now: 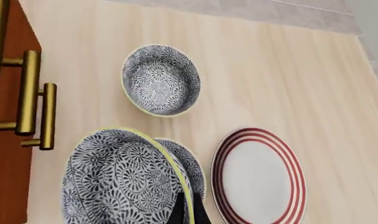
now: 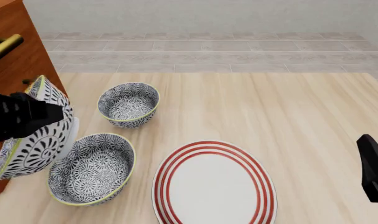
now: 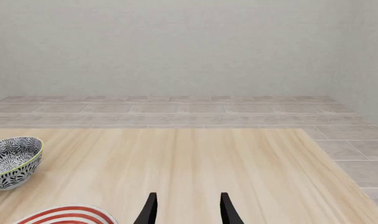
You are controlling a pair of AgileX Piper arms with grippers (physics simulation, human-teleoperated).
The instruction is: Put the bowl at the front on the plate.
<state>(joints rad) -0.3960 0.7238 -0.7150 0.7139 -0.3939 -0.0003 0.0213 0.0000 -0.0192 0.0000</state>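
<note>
The bowl (image 2: 36,140), dark floral pattern with a yellow-green rim, hangs tilted on its side above the table's left part. My left gripper (image 2: 49,114) is shut on its rim; in the left wrist view the bowl (image 1: 120,182) fills the near corner with a dark finger (image 1: 187,210) over its edge. The plate (image 2: 214,186), white with red rings, lies flat at the front centre, to the right of the held bowl and apart from it. My right gripper (image 3: 187,212) is open and empty, low at the right (image 2: 375,168).
Two alike bowls stand on the table: one (image 2: 92,170) just left of the plate, partly under the held bowl, another (image 2: 127,103) farther back. A brown cabinet (image 2: 21,51) with brass handles (image 1: 30,93) stands close on the left. A tiled floor lies beyond the table's far edge.
</note>
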